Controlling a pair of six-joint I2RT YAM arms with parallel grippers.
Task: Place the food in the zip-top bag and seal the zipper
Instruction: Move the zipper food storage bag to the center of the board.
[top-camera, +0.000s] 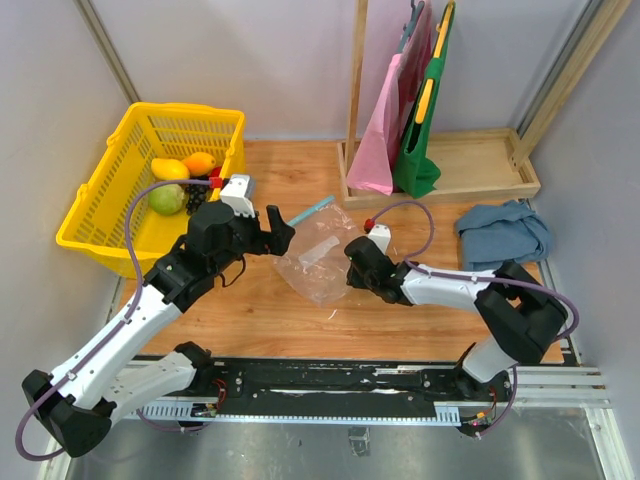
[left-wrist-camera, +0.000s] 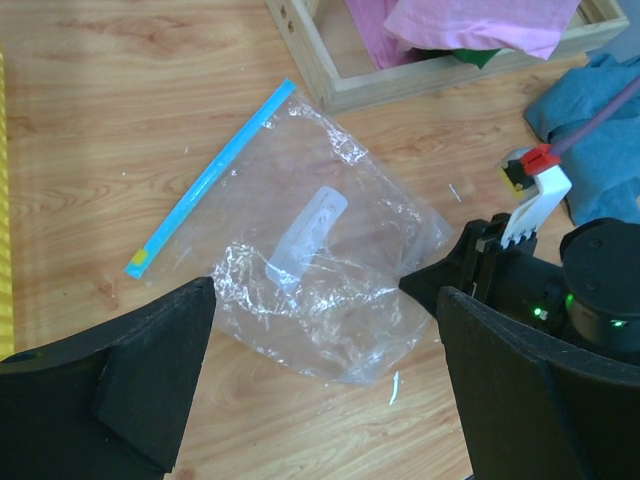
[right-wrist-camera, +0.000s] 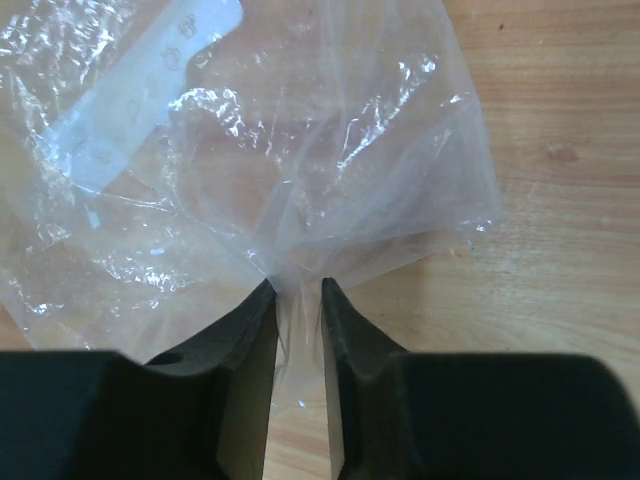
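Flat at the middle of the bench (top-camera: 260, 310): the zip-top bag (top-camera: 318, 265), hemmed by a yellow basket (top-camera: 100, 215) on the left, a wooden tray (top-camera: 470, 185) behind and a blue cloth (top-camera: 500, 235) on the right. Bare wood in front. Along its far-left edge, the zipper (left-wrist-camera: 205, 185), apart from both arms. Heaped in the basket, the food (top-camera: 180, 185), overlapping, with the dark pieces hard to separate. Pinches the bag's right edge with the right end effector (right-wrist-camera: 298, 290), fingers nearly together on bunched film. Holds the left end effector (left-wrist-camera: 320, 400) wide apart and empty, near the bag's left side.
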